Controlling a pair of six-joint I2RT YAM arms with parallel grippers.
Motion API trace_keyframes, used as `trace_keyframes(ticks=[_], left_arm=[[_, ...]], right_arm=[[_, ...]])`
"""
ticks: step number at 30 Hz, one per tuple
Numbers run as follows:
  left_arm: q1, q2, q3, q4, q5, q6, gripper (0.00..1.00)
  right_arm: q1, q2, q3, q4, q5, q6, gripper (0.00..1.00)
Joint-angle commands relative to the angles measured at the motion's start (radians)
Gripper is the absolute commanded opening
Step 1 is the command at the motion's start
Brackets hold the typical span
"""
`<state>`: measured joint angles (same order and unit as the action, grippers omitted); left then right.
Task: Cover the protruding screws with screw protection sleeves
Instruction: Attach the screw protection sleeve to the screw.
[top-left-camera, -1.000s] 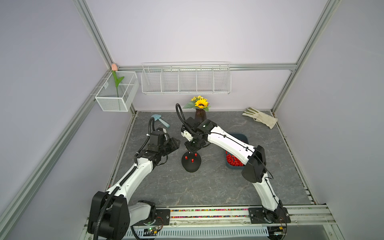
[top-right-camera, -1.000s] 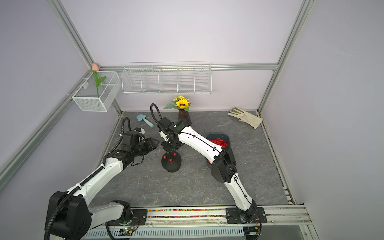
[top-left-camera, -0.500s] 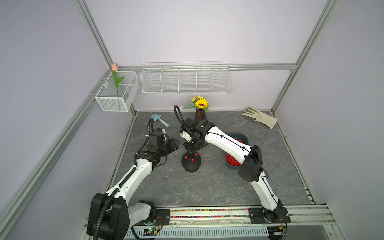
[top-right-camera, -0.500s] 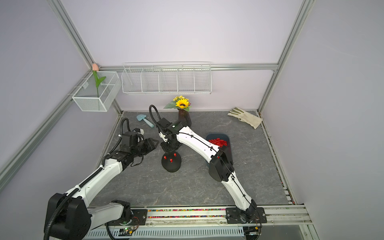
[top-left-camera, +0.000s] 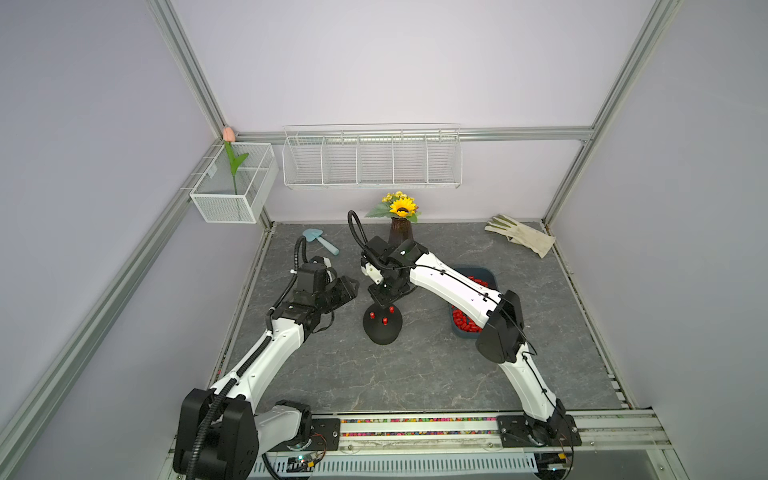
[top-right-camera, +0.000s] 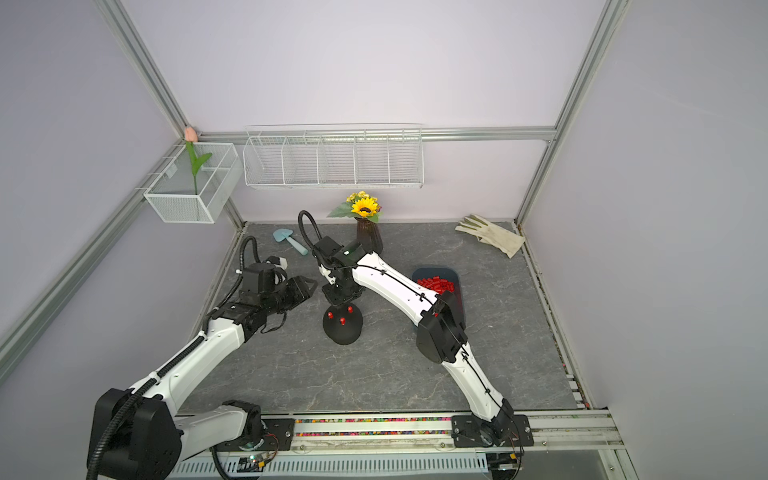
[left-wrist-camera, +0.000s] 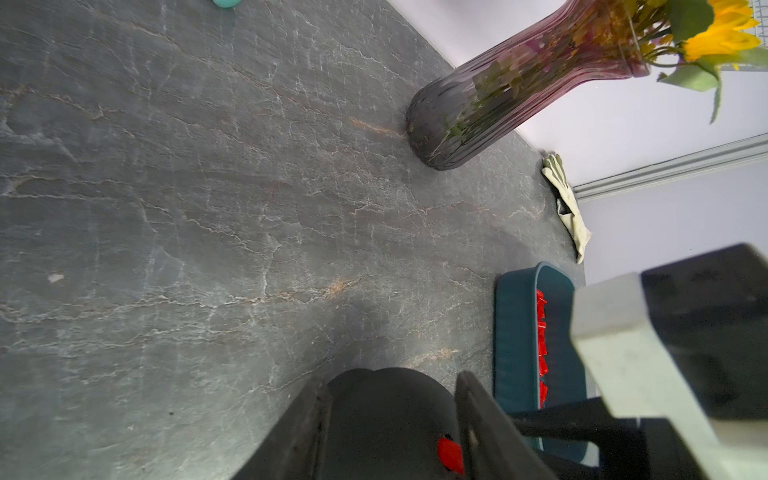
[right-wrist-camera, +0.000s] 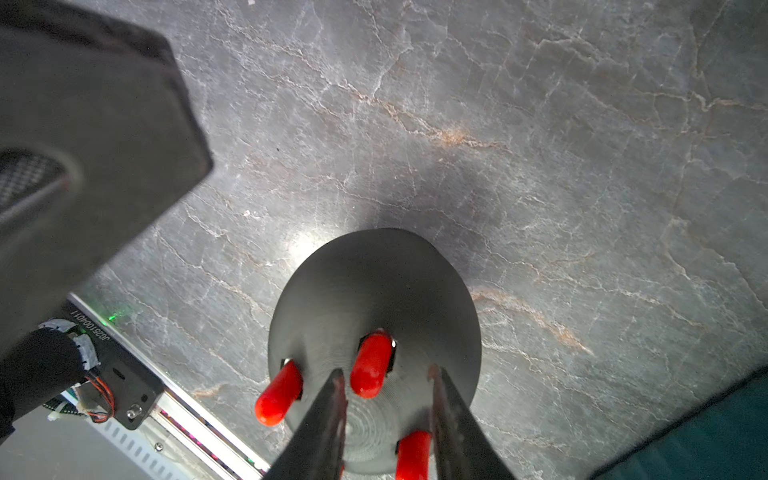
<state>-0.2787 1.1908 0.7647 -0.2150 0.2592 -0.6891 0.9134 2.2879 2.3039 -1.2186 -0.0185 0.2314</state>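
Toward the right edge of the grey worktop (top-left-camera: 415, 374) lies the blue tray (top-left-camera: 493, 275), full of red sleeves (top-right-camera: 436, 284); near the middle stands the black dome (top-left-camera: 382, 334). The right gripper (right-wrist-camera: 388, 374) hangs over the dome top, jaws parted, one sleeve between them. The left gripper (top-left-camera: 349, 287) hovers just beside, also parted, empty. Three sleeves sit on the dome.

Grey table (top-left-camera: 415, 374), black dome (top-left-camera: 380, 334), blue tray (top-left-camera: 487, 272), vase (top-left-camera: 400, 233), glove (top-left-camera: 519, 235), trowel (top-left-camera: 320, 241)
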Motion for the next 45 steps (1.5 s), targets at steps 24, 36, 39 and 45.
trace_keyframes(ticks=[24,36,39,45], left_arm=[[0.009,-0.016,-0.013,0.002,0.003,-0.010,0.51],[0.014,-0.018,-0.015,-0.010,-0.009,-0.005,0.52],[0.022,-0.028,-0.015,-0.027,-0.023,0.002,0.53],[0.048,-0.084,-0.002,-0.106,-0.119,0.044,0.57]], right_arm=[[-0.018,-0.053,-0.051,0.006,0.002,-0.007,0.35],[-0.037,-0.057,-0.064,0.014,0.020,0.015,0.35],[-0.046,-0.079,-0.071,0.013,0.050,0.024,0.35],[-0.091,-0.209,-0.170,0.079,0.114,0.036,0.36]])
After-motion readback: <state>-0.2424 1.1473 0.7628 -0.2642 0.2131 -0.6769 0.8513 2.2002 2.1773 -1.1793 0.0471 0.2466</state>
